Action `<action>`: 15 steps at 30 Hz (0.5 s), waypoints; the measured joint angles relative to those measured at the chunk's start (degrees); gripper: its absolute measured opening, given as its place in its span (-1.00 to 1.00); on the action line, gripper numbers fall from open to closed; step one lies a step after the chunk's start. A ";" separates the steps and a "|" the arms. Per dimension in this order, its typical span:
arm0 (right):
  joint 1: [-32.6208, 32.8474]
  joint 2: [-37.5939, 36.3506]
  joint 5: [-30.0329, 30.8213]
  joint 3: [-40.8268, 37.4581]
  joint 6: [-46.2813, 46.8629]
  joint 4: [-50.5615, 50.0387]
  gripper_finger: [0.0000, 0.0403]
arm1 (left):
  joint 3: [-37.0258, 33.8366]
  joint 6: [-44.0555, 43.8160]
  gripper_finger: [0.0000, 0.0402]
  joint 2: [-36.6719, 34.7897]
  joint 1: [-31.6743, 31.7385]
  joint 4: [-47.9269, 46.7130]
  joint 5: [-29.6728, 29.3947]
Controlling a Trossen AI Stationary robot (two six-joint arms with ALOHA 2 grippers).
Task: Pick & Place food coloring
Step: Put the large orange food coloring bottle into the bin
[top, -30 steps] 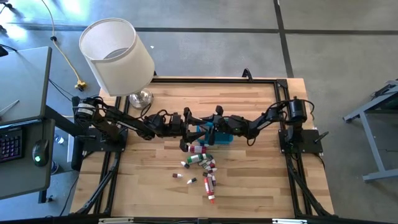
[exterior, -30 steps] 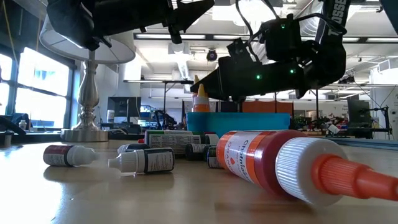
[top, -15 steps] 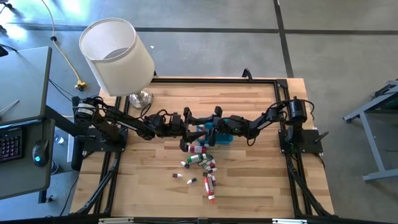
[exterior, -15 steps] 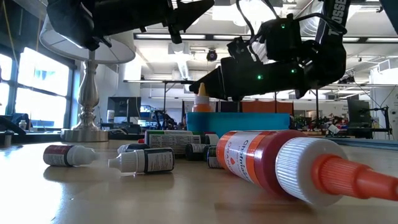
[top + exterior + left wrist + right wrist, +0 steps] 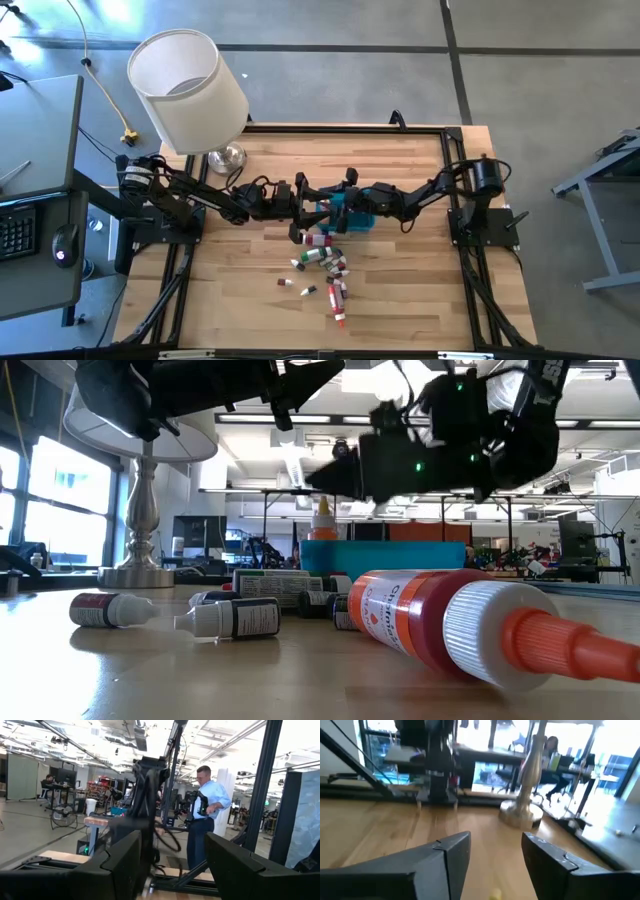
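Hovering with fingers apart, the right end effector (image 5: 338,203) overhangs the food coloring (image 5: 322,262).

1. The high view looks straight down from overhead on the whole table (image 5: 400,300) and both arms.
2. The low view sits at tabletop level, very near the scattered bottles (image 5: 450,625), facing the room.
3. Each wrist view looks forward between its own fingers.
4. The lamp (image 5: 190,90) appears from above, low (image 5: 140,490), and right wrist (image 5: 527,780).

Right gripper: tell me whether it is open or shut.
Open. In the right wrist view the right gripper shows its two dark fingers apart, with bare wooden table between them and nothing held.
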 joint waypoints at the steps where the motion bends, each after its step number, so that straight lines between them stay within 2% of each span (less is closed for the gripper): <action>1: 0.00 -1.78 0.00 0.00 -0.66 -0.84 -0.16 | 0.00 -0.52 0.06 0.00 0.00 0.00 0.00; 5: 0.03 -12.00 1.21 0.04 -4.37 -10.06 -0.20 | 0.00 -1.16 0.06 0.00 0.00 -0.09 0.95; 8: 1.11 -21.91 1.37 0.07 -6.76 -24.79 -0.25 | 0.00 -1.17 0.06 0.00 0.00 -0.13 3.43; 11: 3.86 -31.18 -2.41 0.09 -4.78 -43.09 -0.29 | 0.00 -1.16 0.06 0.00 -0.02 -0.13 5.17; 13: 7.00 -34.92 -3.49 0.09 -1.50 -53.14 -0.30 | 0.00 -1.18 0.06 -0.02 -0.02 -0.17 5.73; 15: 10.92 -36.19 -2.21 0.09 0.57 -59.13 -0.30 | 0.02 -1.17 0.06 0.00 -0.02 -0.87 5.71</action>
